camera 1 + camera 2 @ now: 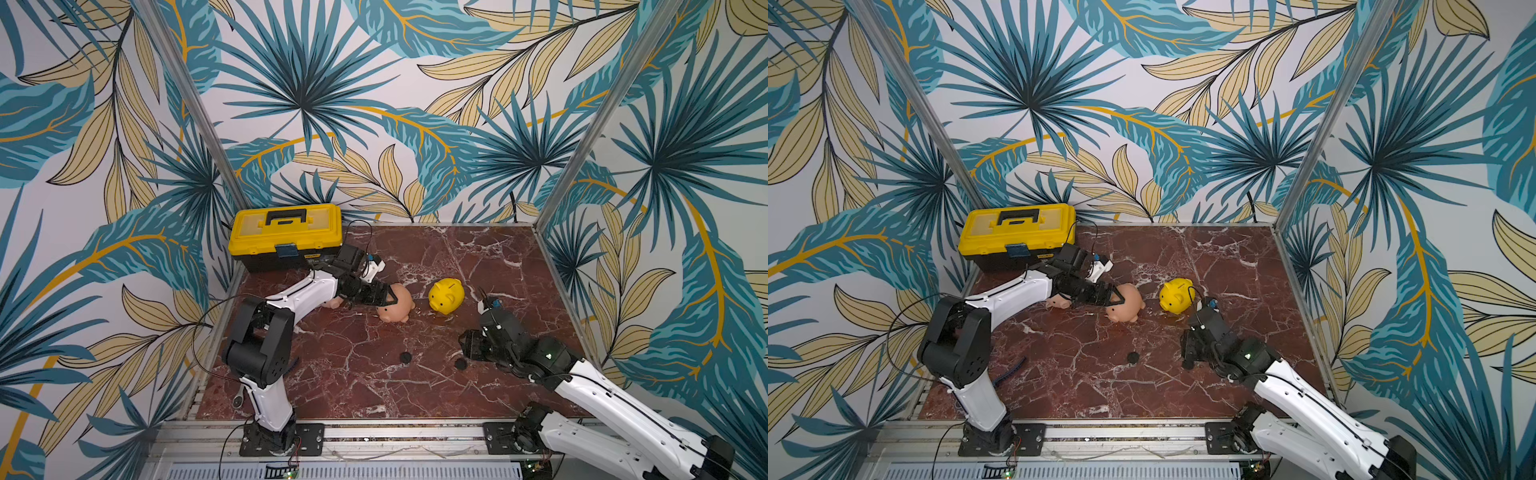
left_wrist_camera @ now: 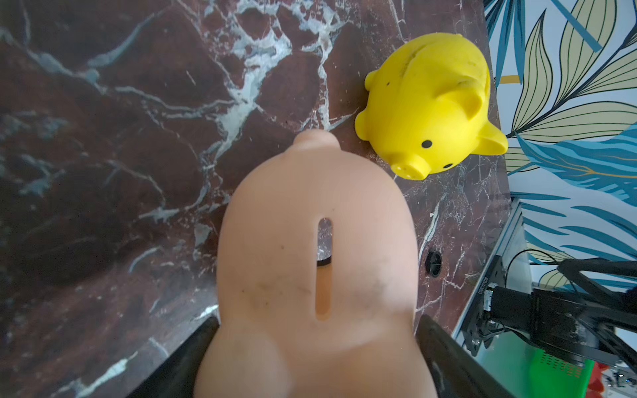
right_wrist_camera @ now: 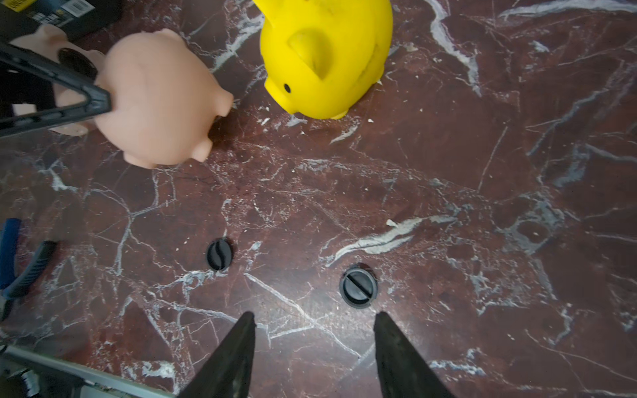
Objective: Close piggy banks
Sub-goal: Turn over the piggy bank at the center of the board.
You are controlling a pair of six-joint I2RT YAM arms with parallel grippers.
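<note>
My left gripper (image 1: 385,293) is shut on a pink piggy bank (image 1: 398,305), its black fingers (image 2: 439,348) pressed on both flanks; the coin slot faces the left wrist camera. To its right a yellow piggy bank (image 1: 446,294) stands on the table, also in the left wrist view (image 2: 427,103). A second pink piggy bank (image 1: 332,302) lies half hidden behind the left arm. My right gripper (image 3: 313,320) is open and empty above the table, close to a black round plug (image 3: 358,287). Another plug (image 3: 220,254) lies a little to the left.
A yellow-and-black toolbox (image 1: 286,237) stands at the back left corner of the red marble table (image 1: 478,257). A blue-handled tool (image 1: 1009,372) lies near the left arm's base. Metal frame posts and patterned walls enclose the table.
</note>
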